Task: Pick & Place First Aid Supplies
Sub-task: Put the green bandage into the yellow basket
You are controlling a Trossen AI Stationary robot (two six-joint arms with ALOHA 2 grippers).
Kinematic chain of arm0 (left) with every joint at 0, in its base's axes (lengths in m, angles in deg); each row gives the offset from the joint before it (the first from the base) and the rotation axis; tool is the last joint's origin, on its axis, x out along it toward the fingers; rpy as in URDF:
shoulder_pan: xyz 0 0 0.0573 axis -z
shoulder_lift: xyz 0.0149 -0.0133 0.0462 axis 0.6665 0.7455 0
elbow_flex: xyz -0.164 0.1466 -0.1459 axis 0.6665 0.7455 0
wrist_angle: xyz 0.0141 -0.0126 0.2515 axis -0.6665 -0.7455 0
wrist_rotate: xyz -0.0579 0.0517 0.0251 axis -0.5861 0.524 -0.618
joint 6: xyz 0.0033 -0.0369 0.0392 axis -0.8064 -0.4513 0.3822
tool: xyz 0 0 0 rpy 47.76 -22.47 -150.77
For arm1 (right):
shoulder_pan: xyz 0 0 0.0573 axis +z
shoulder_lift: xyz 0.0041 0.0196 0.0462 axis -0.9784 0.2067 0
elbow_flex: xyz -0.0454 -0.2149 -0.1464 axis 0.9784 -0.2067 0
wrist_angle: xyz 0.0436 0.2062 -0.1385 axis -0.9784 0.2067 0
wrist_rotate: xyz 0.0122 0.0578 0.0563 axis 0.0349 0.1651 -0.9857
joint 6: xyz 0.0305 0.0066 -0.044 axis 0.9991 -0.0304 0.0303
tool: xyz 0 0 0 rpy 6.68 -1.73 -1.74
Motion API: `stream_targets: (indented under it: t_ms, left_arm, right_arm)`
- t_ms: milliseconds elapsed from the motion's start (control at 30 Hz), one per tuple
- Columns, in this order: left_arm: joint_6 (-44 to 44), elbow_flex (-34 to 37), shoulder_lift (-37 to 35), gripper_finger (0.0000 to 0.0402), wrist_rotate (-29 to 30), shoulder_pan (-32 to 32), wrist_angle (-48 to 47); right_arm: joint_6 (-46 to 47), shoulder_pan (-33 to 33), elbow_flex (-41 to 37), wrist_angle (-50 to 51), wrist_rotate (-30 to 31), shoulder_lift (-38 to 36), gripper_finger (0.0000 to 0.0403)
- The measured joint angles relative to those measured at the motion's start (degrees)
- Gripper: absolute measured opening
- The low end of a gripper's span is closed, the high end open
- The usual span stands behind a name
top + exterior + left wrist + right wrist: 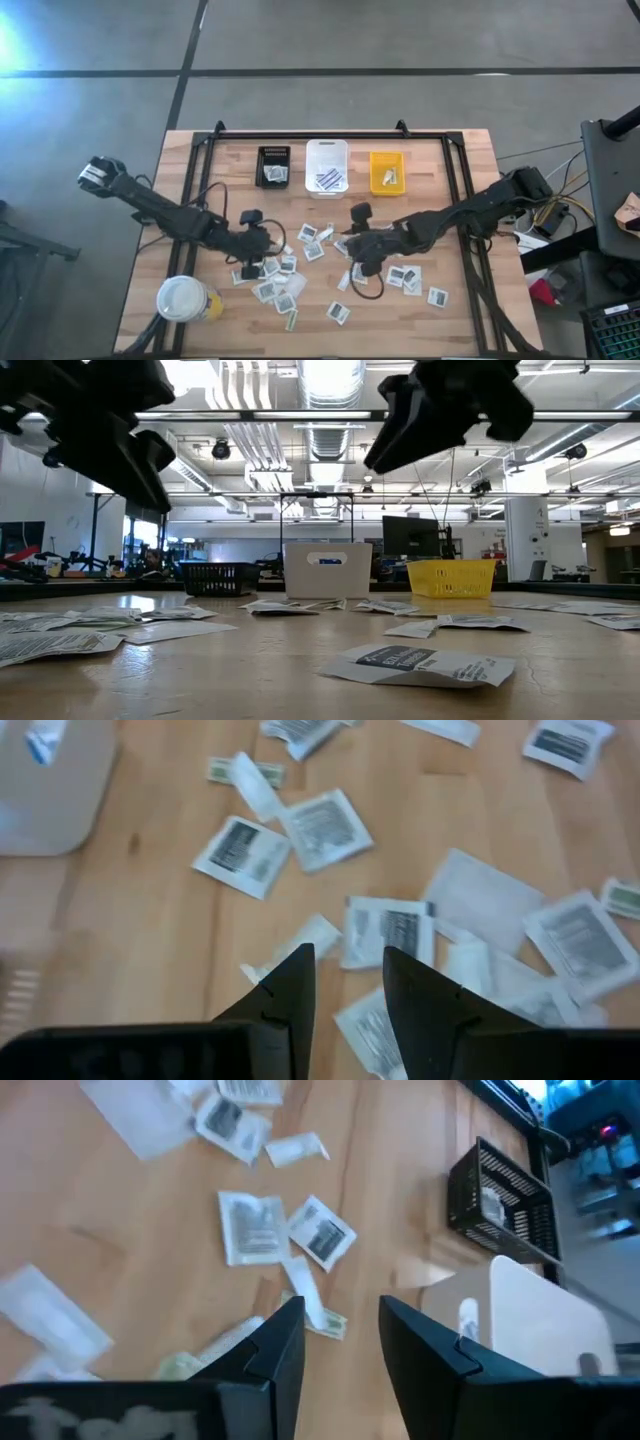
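Flat crinkled paper packets (420, 665) on grained wooden table (460, 200), left gripper (348, 982) and right gripper (340, 1335) parted, empty.

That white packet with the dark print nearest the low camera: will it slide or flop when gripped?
The packet lies nearly flat on the bare wood table, so it is probably very light and apt to slide if nudged. Its edges lift slightly, suggesting thin paper that would likely bend, not stay stiff.
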Motion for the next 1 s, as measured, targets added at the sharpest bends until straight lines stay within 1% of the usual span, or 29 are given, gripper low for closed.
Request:
stream_targets:
  t_ms: [67,167,367,467,700,1000]
  left_arm:
    - [-1.02,0.00,-0.01,0.0109,0.01,1.24,-0.98]
    - [-2.66,0.02,-0.01,0.0105,0.02,2.45,-2.60]
    - [-3.50,0.02,0.00,0.0104,0.04,3.03,-3.94]
    - [-3.34,0.02,0.00,0.0102,0.06,3.03,-4.02]
    - [-3.30,0.02,0.00,0.0101,0.09,3.03,-4.54]
    - [-3.19,0.11,0.00,0.0099,0.30,3.00,-4.81]
  right_arm:
    - [-2.75,-0.13,2.01,-0.17,1.06,2.05,0.0124]
    - [-6.03,-0.51,4.73,1.36,1.10,4.98,0.0118]
    - [-7.18,-2.49,9.55,7.38,1.12,10.80,0.0112]
    - [-7.24,-3.42,10.66,9.02,1.04,13.68,0.0114]
    - [-9.92,-4.46,12.77,8.92,1.00,19.48,0.0119]
    - [-10.17,-5.67,15.00,8.85,1.02,25.31,0.0108]
